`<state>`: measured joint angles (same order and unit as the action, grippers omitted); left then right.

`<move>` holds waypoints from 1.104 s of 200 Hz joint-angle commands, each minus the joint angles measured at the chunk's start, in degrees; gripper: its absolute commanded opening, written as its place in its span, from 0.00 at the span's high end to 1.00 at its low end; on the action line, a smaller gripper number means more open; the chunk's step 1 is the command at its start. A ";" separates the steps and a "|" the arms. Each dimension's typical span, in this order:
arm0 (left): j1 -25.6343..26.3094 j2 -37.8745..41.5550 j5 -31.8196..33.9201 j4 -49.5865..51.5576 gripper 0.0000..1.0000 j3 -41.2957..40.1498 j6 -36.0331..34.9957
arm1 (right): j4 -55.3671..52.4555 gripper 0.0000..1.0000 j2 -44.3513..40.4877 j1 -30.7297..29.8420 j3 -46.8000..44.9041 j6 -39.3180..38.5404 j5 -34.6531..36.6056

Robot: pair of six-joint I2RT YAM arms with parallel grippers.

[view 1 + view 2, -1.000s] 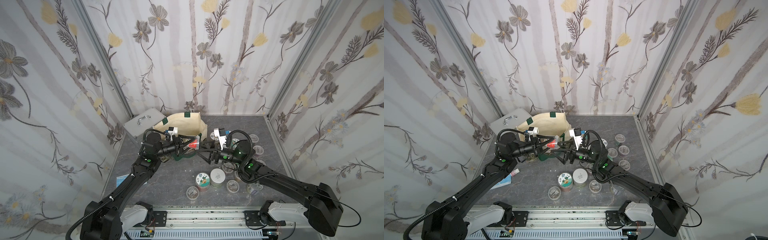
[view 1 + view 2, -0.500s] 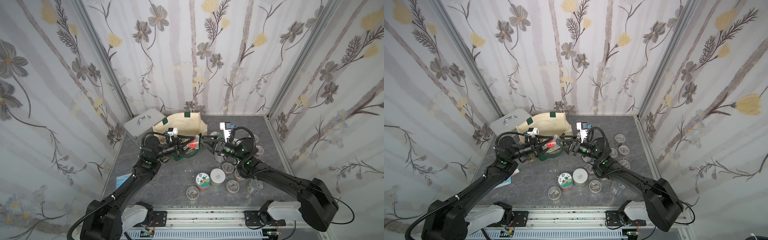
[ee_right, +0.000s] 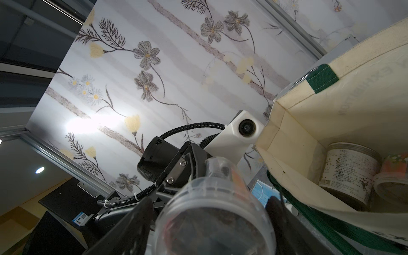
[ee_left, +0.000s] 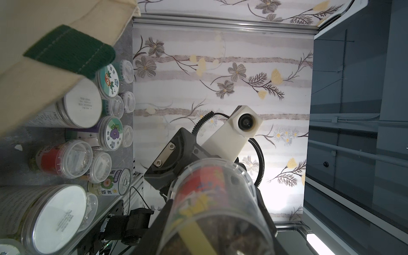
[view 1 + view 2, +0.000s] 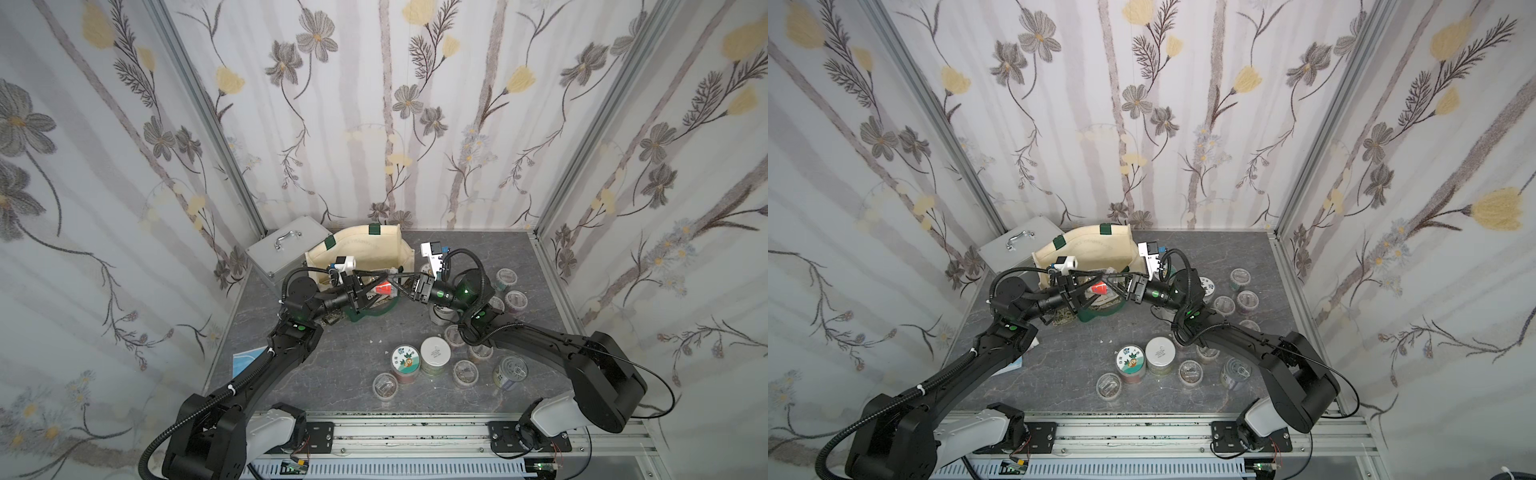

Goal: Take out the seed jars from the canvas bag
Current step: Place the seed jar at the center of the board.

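A clear seed jar (image 5: 384, 288) (image 5: 1099, 288) with a red label hangs in the air in front of the canvas bag (image 5: 365, 249) (image 5: 1092, 249). My left gripper (image 5: 379, 286) (image 4: 214, 212) is shut on it. My right gripper (image 5: 395, 283) (image 3: 209, 212) faces the left one, jaws open and flanking the jar's (image 3: 216, 220) other end, one black finger (image 3: 141, 212) a little off its wall. The bag lies open toward the arms, and a white-labelled jar (image 3: 348, 172) and a pale-lidded one (image 3: 393, 183) lie inside. Several seed jars (image 5: 435, 355) stand on the table's right half.
A silver metal case (image 5: 282, 253) lies behind the bag at the back left. A blue and white packet (image 5: 249, 359) lies near the left wall. The bag's green handle (image 5: 370, 313) loops onto the table under the two grippers. Jars (image 5: 515, 299) crowd the right side up to the wall.
My right gripper has shifted a little beside the jar held by the left gripper, and its jaws have narrowed around it. The left gripper has held still.
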<state>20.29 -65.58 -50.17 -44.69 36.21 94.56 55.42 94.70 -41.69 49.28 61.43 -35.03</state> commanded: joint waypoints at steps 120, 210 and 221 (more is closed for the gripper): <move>-11.45 11.50 5.41 58.56 0.00 12.93 -35.26 | -10.37 0.35 -1.62 -0.59 0.93 -6.23 1.85; -22.95 -0.86 24.26 87.63 0.00 40.16 -64.78 | -58.52 0.35 9.21 -17.15 25.70 -31.61 22.30; -23.43 -4.66 27.43 89.03 0.00 44.22 -67.37 | -62.67 0.35 11.62 -19.21 28.83 -33.38 24.78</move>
<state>-2.24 -65.01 -31.73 37.43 74.11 37.56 6.46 102.78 -57.74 72.88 35.33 -17.85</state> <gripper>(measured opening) 0.997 0.673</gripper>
